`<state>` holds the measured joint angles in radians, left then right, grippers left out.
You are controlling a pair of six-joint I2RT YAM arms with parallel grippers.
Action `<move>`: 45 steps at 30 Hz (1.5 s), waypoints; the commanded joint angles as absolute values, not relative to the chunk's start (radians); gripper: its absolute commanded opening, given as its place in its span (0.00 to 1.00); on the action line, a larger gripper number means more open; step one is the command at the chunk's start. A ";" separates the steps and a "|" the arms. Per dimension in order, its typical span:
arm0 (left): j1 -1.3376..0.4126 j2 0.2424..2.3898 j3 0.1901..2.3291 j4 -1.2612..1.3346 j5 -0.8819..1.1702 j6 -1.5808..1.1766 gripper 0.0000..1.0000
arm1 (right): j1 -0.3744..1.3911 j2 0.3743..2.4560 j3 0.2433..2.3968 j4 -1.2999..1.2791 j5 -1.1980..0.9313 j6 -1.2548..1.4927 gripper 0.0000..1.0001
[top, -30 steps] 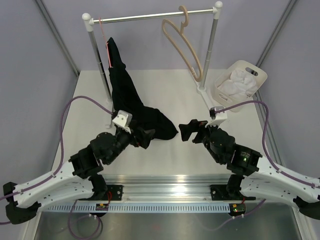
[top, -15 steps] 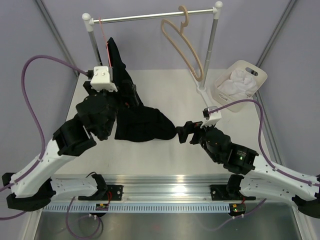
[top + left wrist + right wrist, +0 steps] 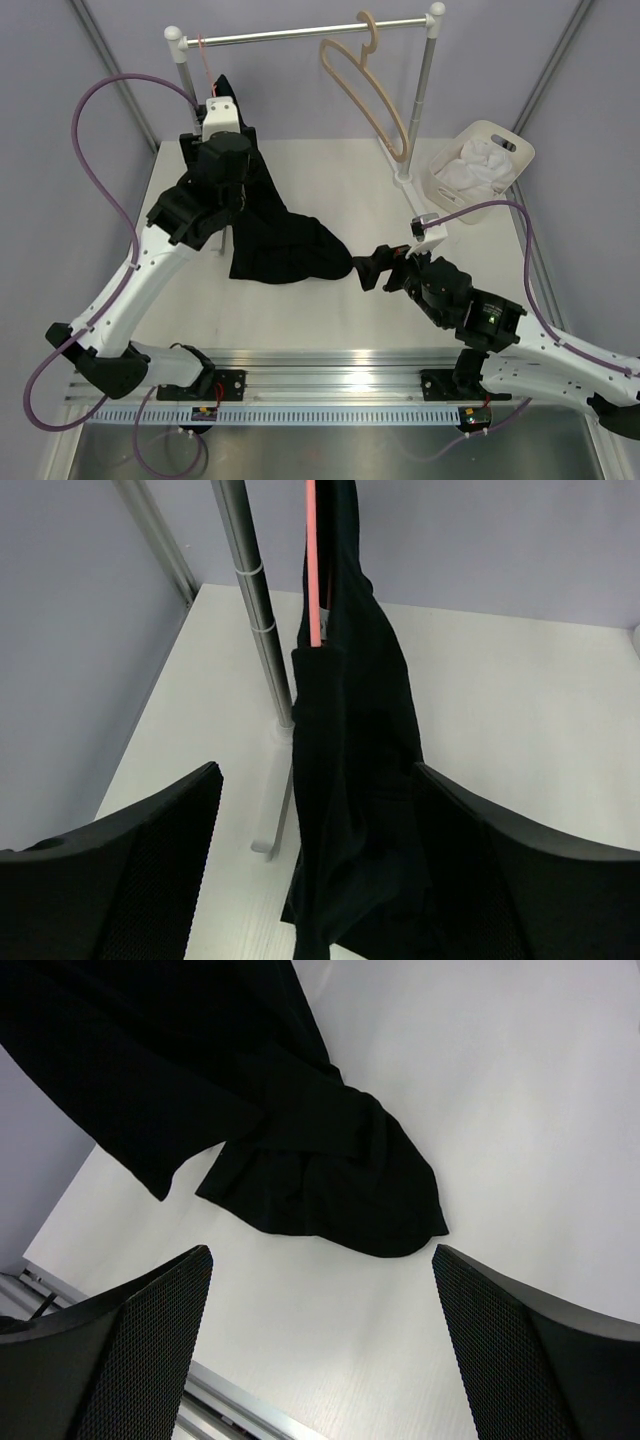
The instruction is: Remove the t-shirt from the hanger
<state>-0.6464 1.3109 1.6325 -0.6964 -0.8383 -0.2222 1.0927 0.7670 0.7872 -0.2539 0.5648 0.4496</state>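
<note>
Two arms work over the white counter (image 3: 330, 320), and neither grips anything. Nearest, a little right of the counter's middle, the right pincer (image 3: 366, 270) is held well above the surface with its fingers spread wide. It points toward the left edge, just beside the bottom end of the t-shirt (image 3: 285, 245). In the right wrist view a strip of bare counter shows between the fingers and the rounded black hem, so the two are apart.

The t-shirt's lower part lies bunched on the counter left of the middle. From there the fabric rises in a narrowing column toward the far-left corner.

The left arm reaches up and over that column. Its pincer (image 3: 317, 772) is also spread wide, and the hanging fabric shows in the gap ahead of the fingers. Whether either finger touches the cloth cannot be told.

At the far edge the t-shirt's top is still on the hanger (image 3: 311, 560), a thin pink-red wire. It hangs at the left end of the rail (image 3: 300, 36), beside the left post (image 3: 250, 600). A beige wooden hanger (image 3: 398, 148) hangs toward the rail's right end. In the far-right corner a white basket (image 3: 505, 135) holds a white cloth (image 3: 478, 162).
</note>
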 commanded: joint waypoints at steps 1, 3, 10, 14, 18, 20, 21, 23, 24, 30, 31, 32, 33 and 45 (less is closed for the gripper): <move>-0.621 1.321 1.692 -0.681 -0.818 -0.238 0.78 | 1.100 0.744 0.819 -0.244 0.511 0.457 1.00; -0.612 1.330 1.689 -0.657 -0.757 -0.216 0.78 | 1.100 0.741 0.821 -0.247 0.506 0.457 1.00; -0.583 1.397 1.687 -0.644 -0.706 -0.150 0.70 | 1.098 0.733 0.822 -0.256 0.517 0.457 0.99; -0.549 1.404 1.680 -0.644 -0.706 -0.153 0.63 | 1.098 0.729 0.824 -0.259 0.502 0.460 1.00; -0.537 1.390 1.646 -0.611 -0.677 -0.123 0.41 | 1.100 0.724 0.825 -0.262 0.486 0.463 0.99; -0.535 1.387 1.638 -0.600 -0.670 -0.115 0.39 | 1.098 0.719 0.824 -0.264 0.486 0.463 1.00; -0.534 1.387 1.637 -0.598 -0.670 -0.110 0.39 | 1.100 0.719 0.824 -0.264 0.489 0.463 0.99; -0.535 1.388 1.640 -0.597 -0.675 -0.103 0.30 | 1.100 0.719 0.824 -0.264 0.489 0.463 0.99; -0.534 1.390 1.640 -0.598 -0.681 -0.100 0.25 | 1.100 0.719 0.824 -0.264 0.488 0.462 0.99; -0.534 1.381 1.661 -0.597 -0.701 -0.092 0.00 | 1.100 0.727 0.825 -0.265 0.491 0.460 1.00; -0.534 1.378 1.683 -0.598 -0.704 -0.091 0.00 | 1.100 0.730 0.825 -0.264 0.492 0.460 0.99; -0.534 1.374 1.693 -0.598 -0.697 -0.087 0.00 | 1.100 0.732 0.827 -0.265 0.494 0.460 0.99; -0.534 1.370 1.703 -0.597 -0.689 -0.081 0.00 | 1.098 0.735 0.827 -0.265 0.492 0.459 1.00; -0.535 1.306 1.712 -0.595 -0.615 -0.038 0.00 | 1.100 0.735 0.831 -0.270 0.502 0.451 1.00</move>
<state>-0.5320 1.3693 1.6733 -0.6590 -0.6353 -0.0586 1.0927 0.7399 0.7876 -0.2623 0.5037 0.4530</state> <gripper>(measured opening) 0.049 0.993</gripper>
